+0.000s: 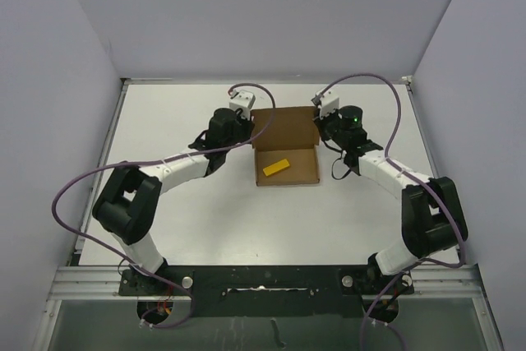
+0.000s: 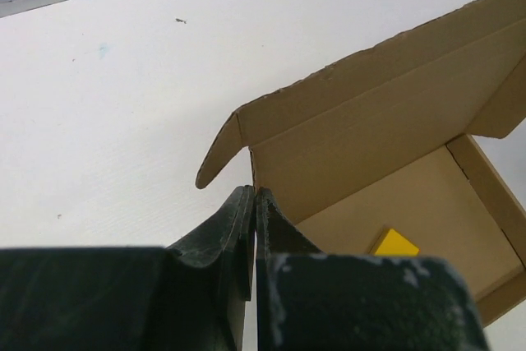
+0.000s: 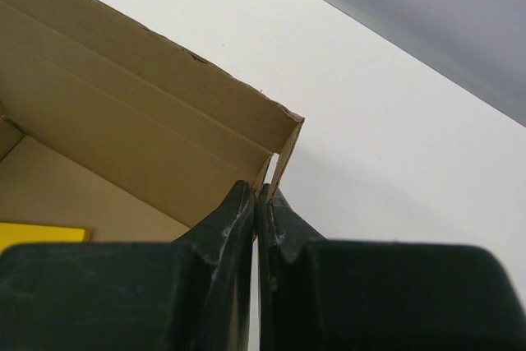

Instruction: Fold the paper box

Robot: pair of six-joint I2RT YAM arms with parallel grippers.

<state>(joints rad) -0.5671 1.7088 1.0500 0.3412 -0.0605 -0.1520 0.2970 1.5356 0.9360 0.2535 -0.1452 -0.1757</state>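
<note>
Tightly, both jaws pinch the paper box point(image 1: 302, 166) at opposite edges.

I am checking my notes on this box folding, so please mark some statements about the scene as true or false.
1. A yellow piece lies inside the paper box. True.
2. The box's lid is folded shut. False: it stands open at the far side.
3. The right gripper is wide open. False: it is shut on the box's right wall.
4. The left gripper is shut on the box's left corner. True.
</note>
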